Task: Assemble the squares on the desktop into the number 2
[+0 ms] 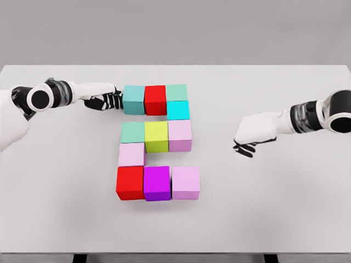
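On the white bench (66, 219), as seen in the head view, eleven coloured squares are laid out in the form of a 2. The top row is made up of a teal square (134, 99), a red square (155, 99) and a pale green square (176, 92), set touching side by side. Directly below the pale green one, a cyan square (178, 110) forms the right-hand step down. The middle row is formed by a mint green square (132, 132), a yellow-green square (156, 136) and a lilac square (180, 135), all in contact. Under the mint green one, a pale pink square (131, 154) makes the left-hand step down. The bottom row is made up of a second red square (130, 182), a purple square (157, 182) and a light pink square (185, 182), the first two touching and a narrow gap before the third. The left hand (107, 101) is stretched in from the left and is held against the left face of the teal square, its dark fingers extended toward that face rather than wrapped around it; nothing is grasped. The right hand (249, 137) is held over bare bench well apart from the squares, to the right of the middle row, with its fingers drooped loosely downward and nothing held in them.
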Robot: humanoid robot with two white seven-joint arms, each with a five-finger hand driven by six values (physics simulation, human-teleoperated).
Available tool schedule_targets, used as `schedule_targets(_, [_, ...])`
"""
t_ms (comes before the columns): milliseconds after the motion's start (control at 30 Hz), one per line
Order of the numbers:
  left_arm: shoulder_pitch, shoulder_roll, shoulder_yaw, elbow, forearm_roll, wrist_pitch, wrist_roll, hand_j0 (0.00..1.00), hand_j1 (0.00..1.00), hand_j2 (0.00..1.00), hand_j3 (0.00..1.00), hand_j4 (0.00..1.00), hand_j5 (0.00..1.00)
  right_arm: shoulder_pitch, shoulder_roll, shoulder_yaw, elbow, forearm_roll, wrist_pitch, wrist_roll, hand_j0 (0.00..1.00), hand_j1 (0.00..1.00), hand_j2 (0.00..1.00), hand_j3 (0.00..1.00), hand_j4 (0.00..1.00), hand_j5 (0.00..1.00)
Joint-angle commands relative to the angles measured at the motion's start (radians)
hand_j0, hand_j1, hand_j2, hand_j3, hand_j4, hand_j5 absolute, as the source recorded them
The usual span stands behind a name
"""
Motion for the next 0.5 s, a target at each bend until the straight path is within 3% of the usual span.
schedule_targets(0, [0.000, -0.002, 0.000, 0.000, 0.002, -0.001, 0.000, 0.47, 0.47, 0.47, 0.47, 0.47, 0.47, 0.002, 0.001, -0.016, 0.005, -0.004, 0.002, 0.000, 0.14, 0.14, 0.14, 0.14, 0.14, 0.14])
schedule_targets(200, [0.002, 0.004, 0.002, 0.000, 0.003, 0.002, 0.002, 0.47, 0.47, 0.47, 0.47, 0.47, 0.47, -0.015, -0.004, -0.019, 0.017, -0.004, 0.002, 0.000, 0.20, 0.20, 0.20, 0.20, 0.20, 0.20])
schedule_targets(233, [0.002, 0.006, 0.002, 0.002, 0.003, 0.002, 0.000, 0.47, 0.47, 0.47, 0.47, 0.47, 0.47, -0.015, -0.004, -0.019, 0.017, -0.004, 0.002, 0.000, 0.28, 0.28, 0.28, 0.28, 0.28, 0.28])
schedule_targets(300, [0.008, 0.007, 0.010, 0.002, 0.003, 0.003, 0.000, 0.48, 0.48, 0.48, 0.48, 0.48, 0.48, -0.017, -0.005, -0.019, 0.017, -0.004, 0.002, 0.000, 0.65, 0.65, 0.65, 0.65, 0.65, 0.65])
schedule_targets(367, [0.008, 0.009, 0.010, 0.003, 0.005, 0.003, 0.002, 0.48, 0.48, 0.48, 0.48, 0.48, 0.48, -0.018, -0.008, -0.020, 0.017, -0.001, 0.002, 0.000, 0.93, 0.93, 0.93, 0.93, 0.93, 0.93])
schedule_targets(433, [0.008, 0.016, 0.013, 0.002, 0.006, 0.003, 0.002, 0.52, 0.52, 0.52, 0.52, 0.52, 0.52, -0.023, -0.019, -0.019, 0.009, 0.000, 0.002, 0.000, 0.94, 0.94, 0.94, 0.94, 0.94, 0.94])
schedule_targets(467, [0.006, 0.036, 0.016, 0.002, 0.008, 0.003, 0.002, 0.66, 0.66, 0.66, 0.66, 0.66, 0.66, -0.025, -0.027, -0.019, 0.008, 0.000, 0.002, 0.000, 0.94, 0.94, 0.94, 0.94, 0.94, 0.94])
